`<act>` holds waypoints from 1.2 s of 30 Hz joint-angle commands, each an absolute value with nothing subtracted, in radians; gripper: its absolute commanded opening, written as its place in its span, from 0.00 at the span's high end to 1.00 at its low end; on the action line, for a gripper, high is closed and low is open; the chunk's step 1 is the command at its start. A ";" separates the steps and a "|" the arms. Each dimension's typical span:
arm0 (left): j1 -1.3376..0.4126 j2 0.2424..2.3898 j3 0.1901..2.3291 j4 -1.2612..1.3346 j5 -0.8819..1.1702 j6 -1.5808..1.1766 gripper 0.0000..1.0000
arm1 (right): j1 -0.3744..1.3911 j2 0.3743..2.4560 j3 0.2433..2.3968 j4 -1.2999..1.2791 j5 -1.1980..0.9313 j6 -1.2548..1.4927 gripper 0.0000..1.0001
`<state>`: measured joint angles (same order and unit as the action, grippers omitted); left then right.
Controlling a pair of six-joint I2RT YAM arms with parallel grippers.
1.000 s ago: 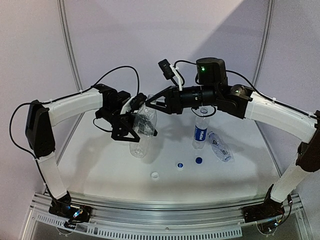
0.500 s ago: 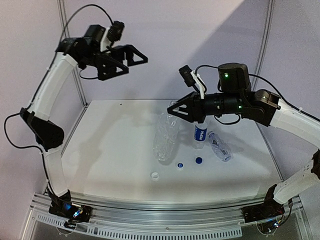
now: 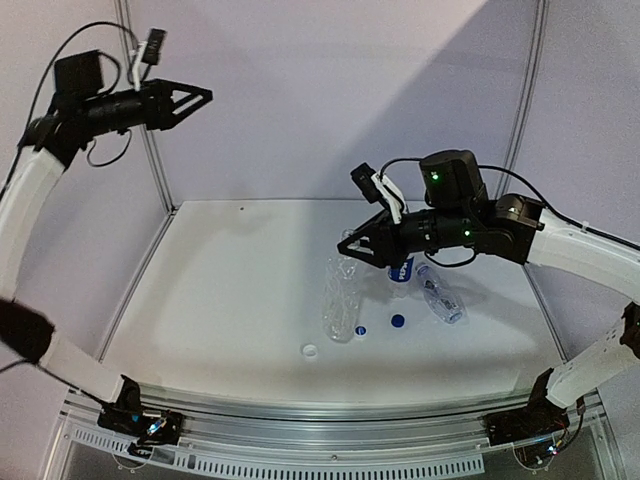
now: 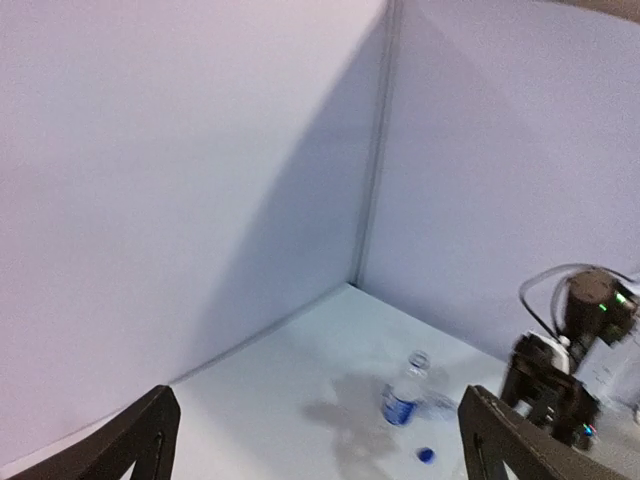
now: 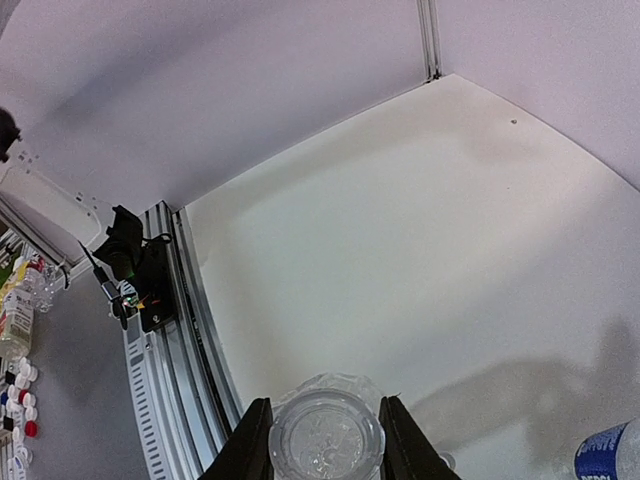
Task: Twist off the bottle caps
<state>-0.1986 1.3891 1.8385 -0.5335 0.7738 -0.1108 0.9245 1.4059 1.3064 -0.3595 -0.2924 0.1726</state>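
Gripping a bottle (image 3: 340, 300) by its neck, the right gripper (image 3: 350, 240) is closed; high left of the bottle, the left gripper (image 3: 197, 104) is wide open, empty.

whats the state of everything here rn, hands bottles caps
left hand: open, empty, high above the table
right hand: shut on held bottle's top
held bottle: roughly upright, uncapped
labelled bottle: upright, ungripped
lying bottle: on its side
blue cap: off, loose on table
white cap: off, loose
other blue cap: off, loose
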 commanded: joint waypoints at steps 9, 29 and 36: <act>-0.224 0.956 0.767 0.331 0.132 -0.466 0.01 | 0.925 1.356 1.281 -0.438 -0.017 0.127 1.00; -0.805 0.886 0.361 0.346 -0.413 -0.288 0.01 | 0.900 1.471 1.193 -0.222 0.134 0.075 1.00; -0.802 0.830 0.270 0.393 -0.454 -0.412 0.01 | 0.846 1.499 1.161 -0.124 0.100 0.114 1.00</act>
